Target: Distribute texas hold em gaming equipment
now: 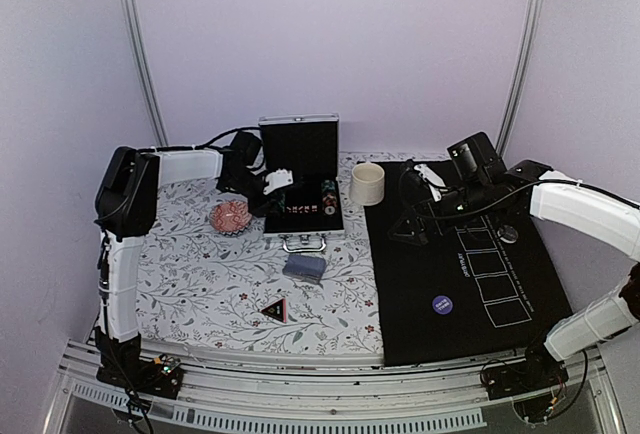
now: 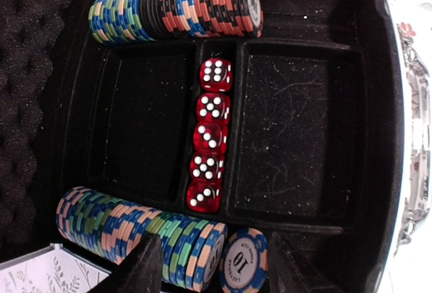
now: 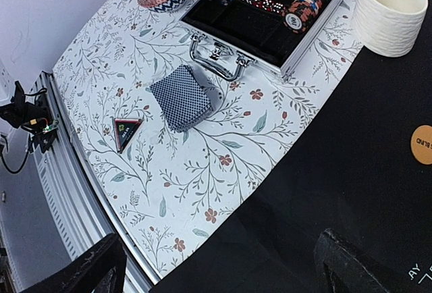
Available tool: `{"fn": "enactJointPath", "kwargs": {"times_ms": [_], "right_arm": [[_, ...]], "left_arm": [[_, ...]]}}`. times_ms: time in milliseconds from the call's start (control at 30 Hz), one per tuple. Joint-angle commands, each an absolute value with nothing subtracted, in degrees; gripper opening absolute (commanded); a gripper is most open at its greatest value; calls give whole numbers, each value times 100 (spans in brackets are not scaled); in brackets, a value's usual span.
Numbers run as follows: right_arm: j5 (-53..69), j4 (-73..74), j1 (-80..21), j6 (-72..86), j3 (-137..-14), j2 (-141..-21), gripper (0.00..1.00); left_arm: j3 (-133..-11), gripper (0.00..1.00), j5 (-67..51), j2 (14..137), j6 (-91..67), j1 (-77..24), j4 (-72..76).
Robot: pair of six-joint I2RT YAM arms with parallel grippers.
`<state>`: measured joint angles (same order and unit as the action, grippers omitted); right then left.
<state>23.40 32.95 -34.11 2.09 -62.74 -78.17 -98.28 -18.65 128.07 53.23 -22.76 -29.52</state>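
The left gripper is hanging inside the open case. Its fingers are standing partly apart, straddling the end of the lower chip row and a tipped chip that is showing a bold "10". The small lettering ringing that number is too fine to read. Whether the fingers are pinching the chips or only flanking them cannot be told.

Five red dice are lining the case's middle slot, and an upper chip row is partly filling the far channel.

Outside the case, the card deck is lying face down on the floral cloth by the handle. The triangle marker is sitting nearer the table edge. A pink dish is sitting left of the case, and a cream cup is standing to its right.

The right gripper is hovering over the black mat, jaws wide apart and holding nothing. The mat is carrying an orange disc reading "BLIND" and a dark blue disc.
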Motion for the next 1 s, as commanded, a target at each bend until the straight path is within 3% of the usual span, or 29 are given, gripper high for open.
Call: {"fn": "enactJointPath", "kwargs": {"times_ms": [0, 433, 700, 867, 967], "right_arm": [[2492, 3287, -3393, 190, -6202, -7757, 99], [2606, 3357, -3391, 195, -6208, -7862, 99], [2678, 3366, -3391, 237, -6185, -7853, 99], [2698, 3396, -3393, 261, -6187, -7847, 99], [2673, 3471, -3394, 252, -6218, -7832, 99]], "left_arm": [[-9761, 54, -1433, 12775, 5237, -2294, -2757], [-10209, 55, -1851, 12480, 4893, -2294, -2786], [-9707, 64, -1943, 11955, 5477, -2286, -2875], [-9443, 76, -1532, 12029, 5755, -2293, -2732], [-9469, 77, -1227, 12196, 5603, -2311, -2513]]}}
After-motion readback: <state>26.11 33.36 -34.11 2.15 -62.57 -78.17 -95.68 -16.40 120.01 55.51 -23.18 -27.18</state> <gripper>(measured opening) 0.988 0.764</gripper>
